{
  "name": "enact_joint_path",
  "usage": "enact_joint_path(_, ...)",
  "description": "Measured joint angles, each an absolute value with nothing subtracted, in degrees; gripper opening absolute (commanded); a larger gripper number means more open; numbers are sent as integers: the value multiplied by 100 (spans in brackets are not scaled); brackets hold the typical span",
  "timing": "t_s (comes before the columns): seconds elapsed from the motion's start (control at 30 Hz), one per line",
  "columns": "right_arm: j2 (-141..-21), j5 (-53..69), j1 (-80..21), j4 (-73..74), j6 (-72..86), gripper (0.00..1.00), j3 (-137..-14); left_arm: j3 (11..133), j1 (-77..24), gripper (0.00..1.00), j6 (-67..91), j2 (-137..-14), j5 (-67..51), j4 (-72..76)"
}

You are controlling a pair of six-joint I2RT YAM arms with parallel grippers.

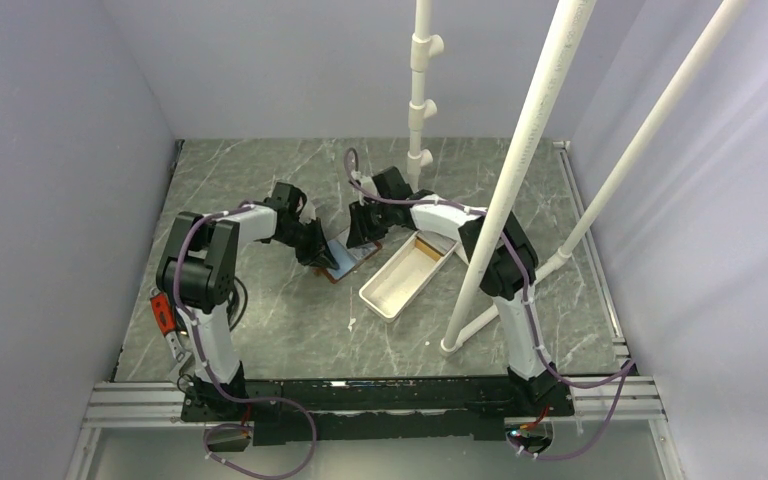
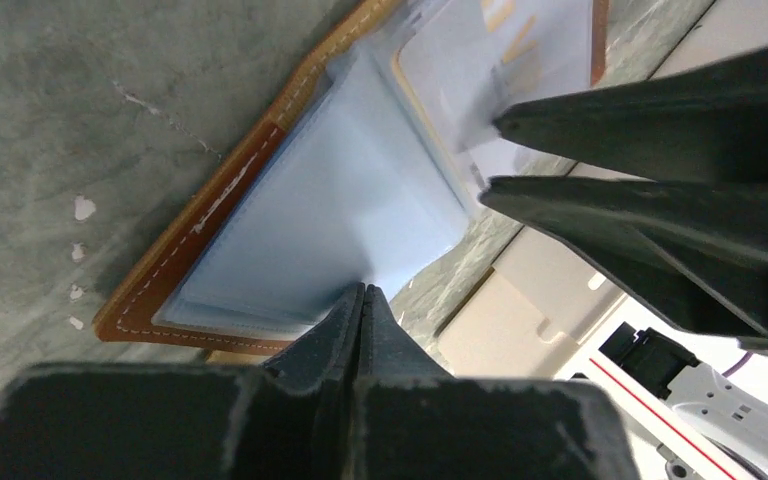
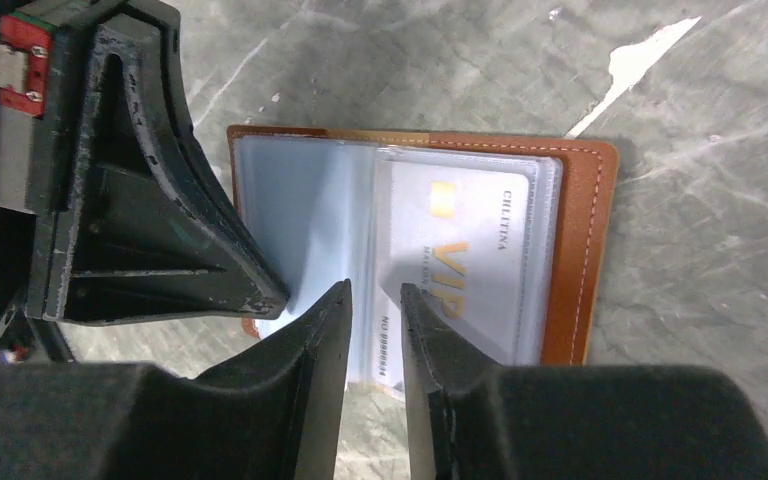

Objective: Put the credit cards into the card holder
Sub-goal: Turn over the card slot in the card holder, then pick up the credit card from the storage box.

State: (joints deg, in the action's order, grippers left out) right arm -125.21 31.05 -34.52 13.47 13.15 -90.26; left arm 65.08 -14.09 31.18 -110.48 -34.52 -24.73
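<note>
At the near edge of the table (image 1: 260, 330) the two arm bases are bolted side by side, and both arms reach out to meet over one spot at mid-table. Nearest of the working parts, the left gripper (image 2: 363, 300) is closed tight. Its tips nip the near edge of a clear sleeve (image 2: 340, 200) and seem to hold that leaf lifted off the page beneath.

Just beside it, the right gripper (image 3: 375, 310) has its jaws a narrow slot apart. Its tips hover at the sleeve's near edge, and I can make out nothing clamped between them.

Under both lies the card holder (image 3: 580, 250), opened flat on the table, its brown leather and pale stitching framing the plastic leaves. A pale credit card (image 3: 470, 250) with gold lettering sits in the leaf on the right arm's side. Its near edge is close to the right fingertips and perhaps not fully home.

The step in hand looks like seating a card: one arm holds the pocket open while the other tends the card. The next move probably calls for a gentle push along the card's length, with the left grip steady so the leaf does not buckle.

Just beyond, to the right, lies a white tray (image 1: 410, 278). A tan shape (image 1: 430, 249) at its far end may be another card, but it is too small to tell. Farthest off stands one of the white poles (image 1: 520, 170).
</note>
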Motion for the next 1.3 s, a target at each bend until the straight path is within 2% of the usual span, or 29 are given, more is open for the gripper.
enact_joint_path(0.37, -12632, 3055, -3057, 871, 1710, 27, -8838, 6429, -1437, 0, 3264, -10982, -3260, -2364)
enact_joint_path(0.47, -12571, 2851, -3059, 937, 1678, 31, -8838, 6440, -1446, 11, 3258, -10965, -3238, -2386)
enact_joint_path(0.53, -12567, 2766, -3046, 1151, 1645, 36, -8860, 6442, -1450, 22, 3221, -10945, -3223, -2399)
enact_joint_path(0.67, -12560, 2864, -2998, 1782, 1658, 63, -9135, 6517, -1450, 45, 3120, -10833, -3229, -2536)
enact_joint_path(0.77, -12383, 2773, -2969, 2303, 1599, 75, -9376, 6632, -1446, 53, 3048, -10571, -3212, -2729)
enact_joint_path(0.8, -12248, 2700, -2963, 2497, 1546, 78, -9415, 6692, -1446, 55, 3026, -10429, -3223, -2803)
enact_joint_path(0.97, -11233, 2158, -2882, 3216, 1133, 85, -9351, 6995, -1494, 80, 2971, -9638, -3476, -2847)
enact_joint_path(1.03, -10733, 1804, -2845, 3330, 899, 85, -9111, 7011, -1638, 80, 2995, -9411, -3529, -2801)
enact_joint_path(1.13, -10003, 1197, -2794, 3439, 475, 85, -8493, 6956, -2023, 73, 3208, -9349, -3487, -2694)
enact_joint_path(1.3, -9682, 355, -2773, 3603, -401, 86, -7824, 6466, -2528, 77, 3669, -9404, -3345, -2545)
